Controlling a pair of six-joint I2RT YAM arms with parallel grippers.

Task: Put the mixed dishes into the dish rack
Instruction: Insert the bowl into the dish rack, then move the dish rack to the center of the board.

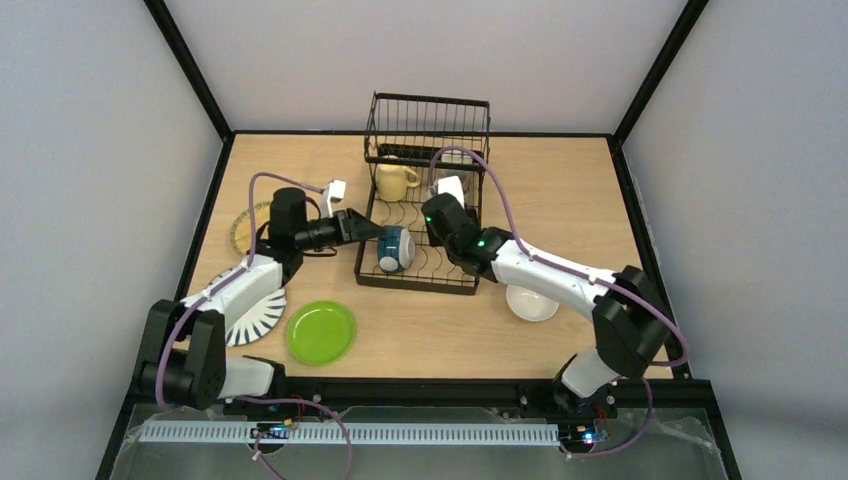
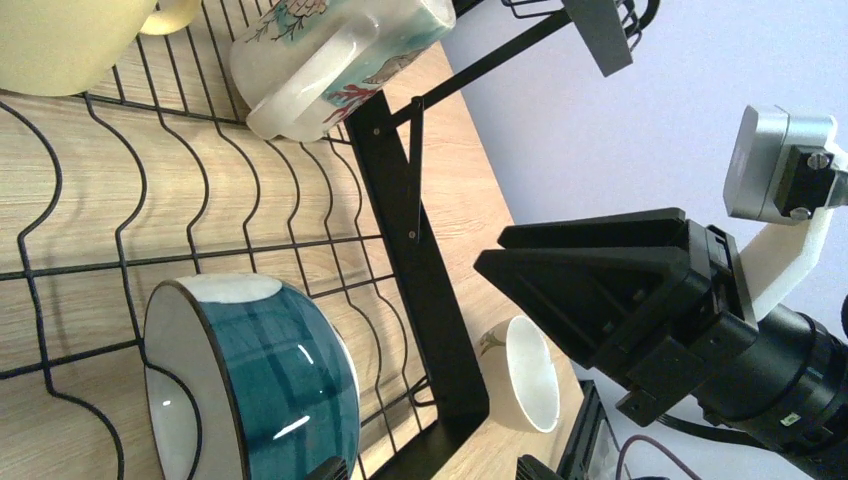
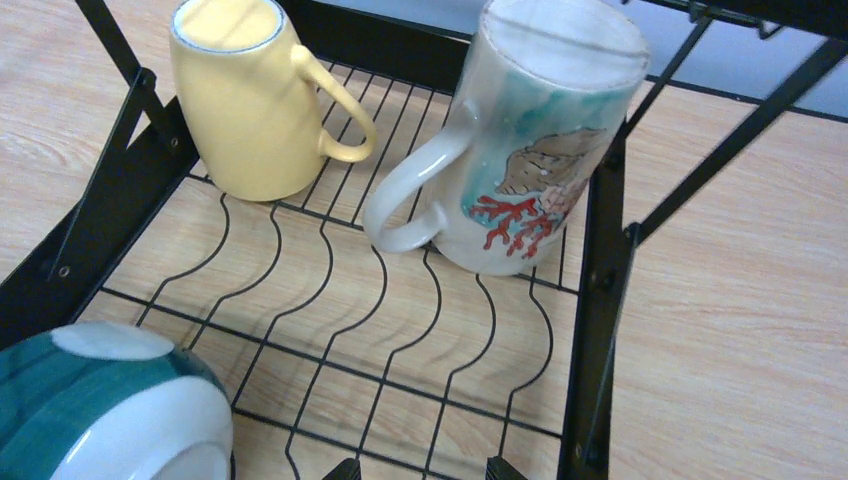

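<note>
The blue bowl (image 1: 395,248) lies on its side in the dish rack (image 1: 415,287), near the yellow mug (image 1: 395,181). The left gripper (image 1: 368,228) is beside it, fingers wide. The right gripper (image 3: 422,470) hangs over the rack, fingers apart and empty.

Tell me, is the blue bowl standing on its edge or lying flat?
On its edge. The blue bowl sits tipped on its side in the wires of the dish rack.

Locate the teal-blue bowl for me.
Top view: the teal-blue bowl lies tipped on its side in the black wire rack's near-left slots, with the pale yellow mug behind it.
</note>
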